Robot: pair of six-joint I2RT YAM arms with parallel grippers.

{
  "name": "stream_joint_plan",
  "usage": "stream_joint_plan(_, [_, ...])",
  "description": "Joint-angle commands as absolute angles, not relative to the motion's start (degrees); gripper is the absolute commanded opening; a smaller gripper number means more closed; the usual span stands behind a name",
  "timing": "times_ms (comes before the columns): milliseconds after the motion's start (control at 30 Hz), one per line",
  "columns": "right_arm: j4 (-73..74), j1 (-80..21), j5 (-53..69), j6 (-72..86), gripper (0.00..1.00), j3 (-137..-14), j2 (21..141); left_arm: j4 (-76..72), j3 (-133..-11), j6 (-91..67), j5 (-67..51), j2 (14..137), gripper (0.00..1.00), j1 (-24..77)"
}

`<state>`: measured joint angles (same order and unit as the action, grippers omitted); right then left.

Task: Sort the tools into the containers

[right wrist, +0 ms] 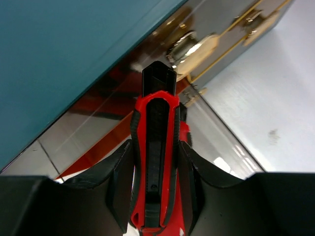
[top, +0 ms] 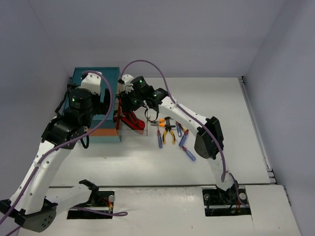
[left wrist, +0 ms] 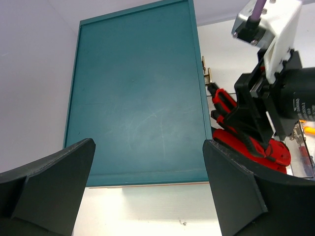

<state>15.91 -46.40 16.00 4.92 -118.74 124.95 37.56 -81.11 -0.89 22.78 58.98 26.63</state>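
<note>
My right gripper (top: 127, 108) is shut on a red-and-black cutter (right wrist: 154, 156) and holds it over the open bottom drawer (top: 140, 129) of the teal chest (top: 93, 78). More red-handled cutters (left wrist: 248, 147) lie in that drawer. My left gripper (left wrist: 147, 147) is wide open and empty above the chest's top (left wrist: 138, 93); in the top view it (top: 107, 102) hovers over the chest's right side. On the table lie orange-handled pliers (top: 168, 132) and blue-handled screwdrivers (top: 159, 140), loose in a cluster right of the drawer.
Brass knobs (right wrist: 193, 48) of shut drawers show on the chest's front, just above the held cutter. Another blue screwdriver (top: 189, 154) lies nearest the front. The right arm's elbow (top: 207, 140) hangs over the table right of the tools.
</note>
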Motion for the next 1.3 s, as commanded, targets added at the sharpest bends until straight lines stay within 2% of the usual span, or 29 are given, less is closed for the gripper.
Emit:
stream_joint_plan(0, [11.34, -47.23, 19.06, 6.04, 0.00, -116.43, 119.96, 35.06, -81.03, -1.92, 22.94, 58.53, 0.89, 26.54])
stream_joint_plan(600, [11.53, -46.48, 11.26, 2.40, 0.00, -109.46, 115.23, 34.98, -80.60, -2.28, 21.44, 58.96, 0.89, 26.56])
stream_joint_plan(800, [11.51, -46.49, 1.71, -1.62, 0.00, -107.41, 112.78, 34.98, -80.42, -2.29, 21.62, 58.62, 0.89, 26.63])
stream_joint_plan(1267, [11.51, -47.76, 12.97, -3.41, 0.03, -107.04, 113.47, 34.94, -80.12, -2.81, 21.13, 58.89, 0.89, 26.54])
